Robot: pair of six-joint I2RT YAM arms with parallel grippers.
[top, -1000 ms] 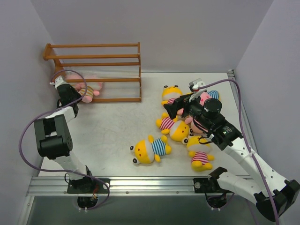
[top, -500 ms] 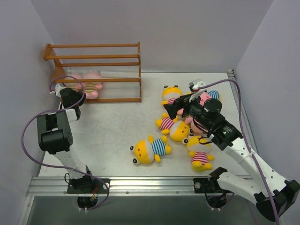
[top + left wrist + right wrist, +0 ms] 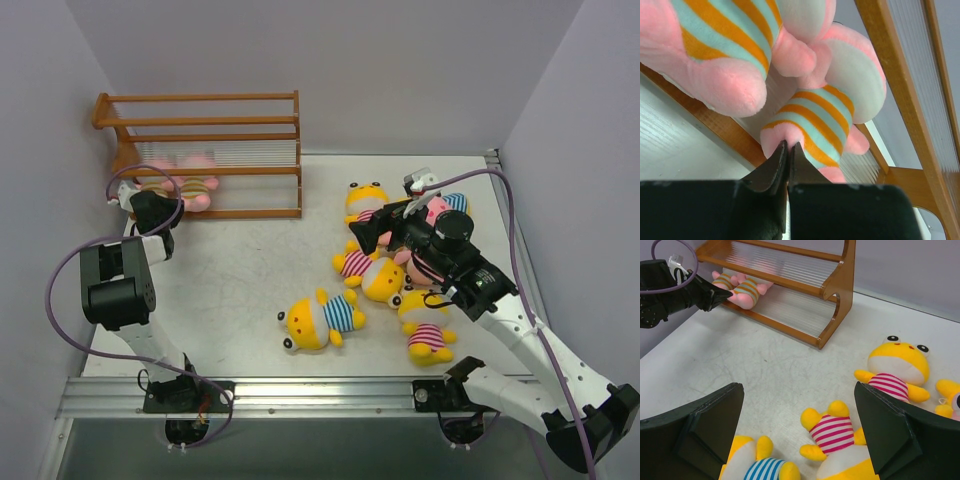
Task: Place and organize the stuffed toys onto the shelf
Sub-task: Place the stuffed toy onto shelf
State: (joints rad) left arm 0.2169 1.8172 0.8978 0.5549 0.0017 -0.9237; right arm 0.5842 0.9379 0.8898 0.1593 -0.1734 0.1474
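back wall: plain pale lavender-grey panel, nothing on it
side walls: same colour, left wall and right wall box the table in
table: whitish top, kinda scuffed, faint scratches
near edge: aluminium rail running straight across
light: soft, even, only weak shadows

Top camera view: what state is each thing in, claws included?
left gripper, shut, tips against a pink toy.
right gripper, open, holding nothing.
shelf, upright, toys on its bottom tier.
two pink toys, lying side by side on the bottom tier.
blue-striped yellow toy, lying alone, off the shelf.
pile of toys, jumbled, off the shelf.
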